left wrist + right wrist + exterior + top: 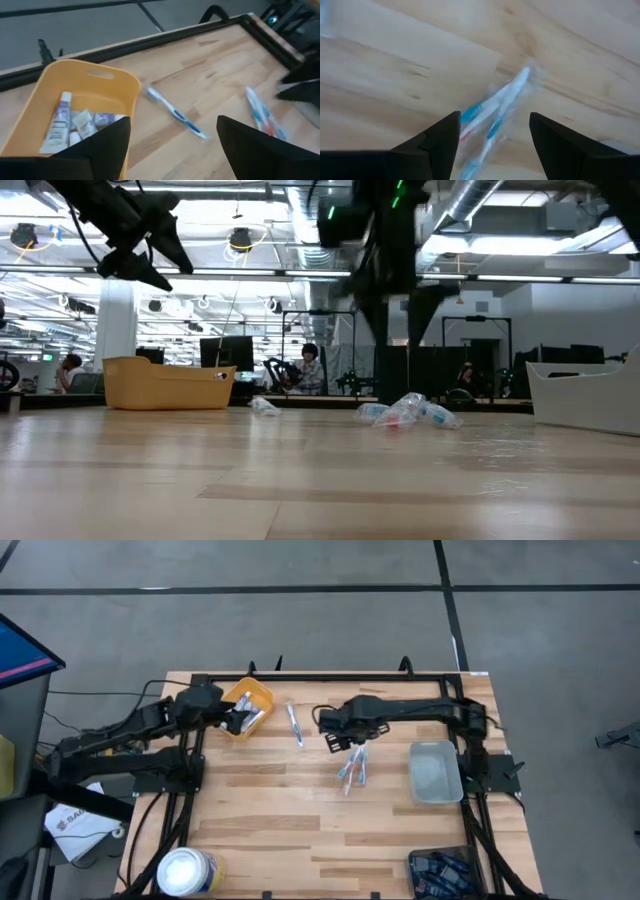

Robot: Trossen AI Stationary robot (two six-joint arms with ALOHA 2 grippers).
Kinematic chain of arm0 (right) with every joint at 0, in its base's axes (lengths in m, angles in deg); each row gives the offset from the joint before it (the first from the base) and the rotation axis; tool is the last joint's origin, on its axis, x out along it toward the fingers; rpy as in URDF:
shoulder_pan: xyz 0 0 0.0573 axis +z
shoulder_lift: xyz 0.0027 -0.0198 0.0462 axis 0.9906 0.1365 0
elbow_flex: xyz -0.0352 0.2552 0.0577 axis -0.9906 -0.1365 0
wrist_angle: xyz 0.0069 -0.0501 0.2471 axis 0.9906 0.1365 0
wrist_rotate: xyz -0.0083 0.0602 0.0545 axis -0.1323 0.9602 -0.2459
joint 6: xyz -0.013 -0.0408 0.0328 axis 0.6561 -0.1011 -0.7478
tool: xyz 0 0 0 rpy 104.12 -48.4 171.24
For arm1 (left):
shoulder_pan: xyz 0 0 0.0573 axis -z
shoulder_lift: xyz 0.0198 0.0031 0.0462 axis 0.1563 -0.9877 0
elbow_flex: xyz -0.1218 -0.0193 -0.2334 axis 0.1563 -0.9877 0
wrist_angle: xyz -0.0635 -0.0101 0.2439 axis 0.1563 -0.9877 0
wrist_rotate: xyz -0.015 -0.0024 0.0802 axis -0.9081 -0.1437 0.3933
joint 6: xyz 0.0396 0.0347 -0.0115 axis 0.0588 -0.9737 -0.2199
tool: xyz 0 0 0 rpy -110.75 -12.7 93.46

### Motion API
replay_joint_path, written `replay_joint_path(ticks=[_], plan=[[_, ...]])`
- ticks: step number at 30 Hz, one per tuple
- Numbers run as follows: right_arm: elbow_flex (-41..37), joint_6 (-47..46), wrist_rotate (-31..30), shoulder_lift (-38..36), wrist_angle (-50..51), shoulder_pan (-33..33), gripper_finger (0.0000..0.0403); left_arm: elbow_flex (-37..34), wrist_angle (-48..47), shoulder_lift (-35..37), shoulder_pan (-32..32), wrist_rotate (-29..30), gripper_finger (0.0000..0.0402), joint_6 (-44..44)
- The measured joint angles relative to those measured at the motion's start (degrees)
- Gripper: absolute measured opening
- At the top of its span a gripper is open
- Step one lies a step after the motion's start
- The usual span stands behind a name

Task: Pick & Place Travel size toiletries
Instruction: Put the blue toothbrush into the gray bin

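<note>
While the wrapped toothbrushes (352, 768) are lying in a loose, overlapping pile near the middle of the tabletop (300, 830), the right hand (345, 738) is hovering just above their far end with its fingers spread and nothing between them. Because the wrappers are crossing one another, a descent from here is risking either a pinch on two at once or a slip off the slick film, which would scatter the pile toward the grey tray (436, 772) at the right. One more toothbrush (294, 724) is sitting alone to the left, between the pile and the yellow bin (247, 700).

Over that bin, at the far left of the tabletop, the left hand (238, 720) is hanging with its fingers spread wide and empty; small tubes and sachets (75, 125) are already resting inside. Its fingers are sitting well above the bin's rim, so a withdrawal from here is likely to clear the light bin. The two arms are also working fairly near each other, so reaching for the lone toothbrush together could bring them into contact.
</note>
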Motion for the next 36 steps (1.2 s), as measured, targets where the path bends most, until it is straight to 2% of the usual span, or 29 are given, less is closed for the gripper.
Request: replay_joint_path(ticks=[4, 8, 25, 30, 36], plan=[[0.0, 4.5, 3.6, 5.8, 0.5, -2.5, 0.023, 0.0, 0.0, 1.4, 0.2, -1.4, 0.0286, 0.0], [-0.1, 6.7, 4.7, 8.8, 0.9, -4.0, 0.023, 0.0, 0.1, 1.5, 0.8, -2.0, 0.0282, 0.0], [-0.1, 9.3, 6.3, 9.0, -1.8, -10.2, 0.023, 0.0, 0.1, 1.5, 1.2, -2.0, 0.0278, -0.4], [-5.6, 9.3, 8.5, 8.7, -4.5, -10.3, 0.0221, 0.0, 0.1, 1.5, 1.2, -2.0, 0.0278, -0.4], [-14.6, 8.4, 12.1, 5.2, -13.6, -10.6, 0.0201, 0.0, 0.1, 1.5, 1.1, -1.9, 0.0278, -0.5]])
